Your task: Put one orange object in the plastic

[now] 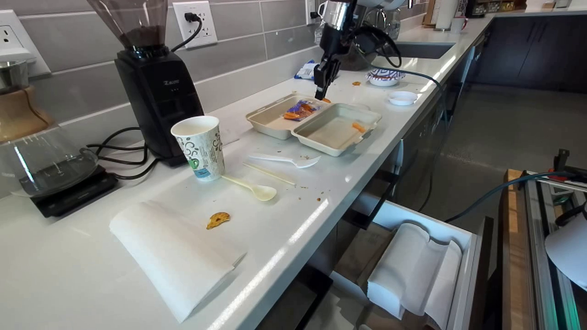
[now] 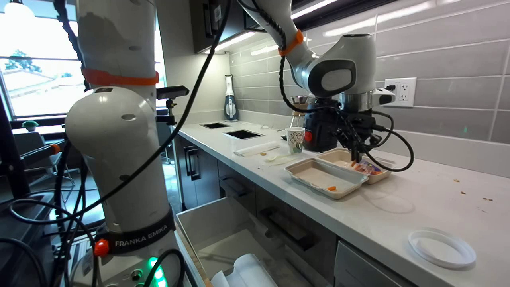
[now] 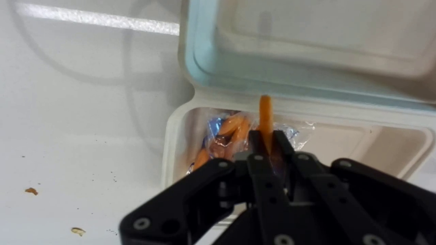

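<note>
Evidently, the orange stick [image 3: 266,114] is clamped by the claw [image 3: 267,136], one end jutting free, over the rear tray [image 3: 169,146]. If the rim [image 3: 221,96] were clipped, it could be swivelled loose; if released early, dropped short of the plastic bag, presumably the goal.

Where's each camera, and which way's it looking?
Wrist view: behind the tool, looking down at the food box; tool shows.
An exterior view: near the grinder, looking along the counter toward the sink; the arm's lower end shows.
An exterior view: by the robot's base, looking toward the grinder; base and arm show.
Both exterior views share the cup and food box.
</note>
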You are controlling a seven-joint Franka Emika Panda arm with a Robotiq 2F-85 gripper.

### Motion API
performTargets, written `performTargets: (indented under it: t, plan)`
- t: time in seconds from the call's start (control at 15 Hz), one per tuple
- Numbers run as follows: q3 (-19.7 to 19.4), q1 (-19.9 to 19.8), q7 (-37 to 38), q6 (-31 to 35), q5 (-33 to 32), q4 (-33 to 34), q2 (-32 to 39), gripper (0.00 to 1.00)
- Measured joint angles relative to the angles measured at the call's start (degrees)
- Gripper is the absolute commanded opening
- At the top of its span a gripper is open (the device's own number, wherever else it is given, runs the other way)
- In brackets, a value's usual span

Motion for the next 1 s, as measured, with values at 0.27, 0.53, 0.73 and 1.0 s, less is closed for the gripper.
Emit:
performTargets:
  t: [0.27, 0.53, 0.73, 1.0]
  plan:
    - [0.6, 0.0, -0.1, 0.0, 1.4, 1.8, 1.7, 0.03]
    - [1.6, 0.0, -0.1, -0.3, 1.7, 4.2, 3.7, 0.03]
    - [2.1, 0.1, 0.6, -1.6, 0.9, 6.5, 5.8, 0.03]
    - [2.4, 0.2, 1.8, -2.0, -0.8, 8.4, 8.1, 0.03]
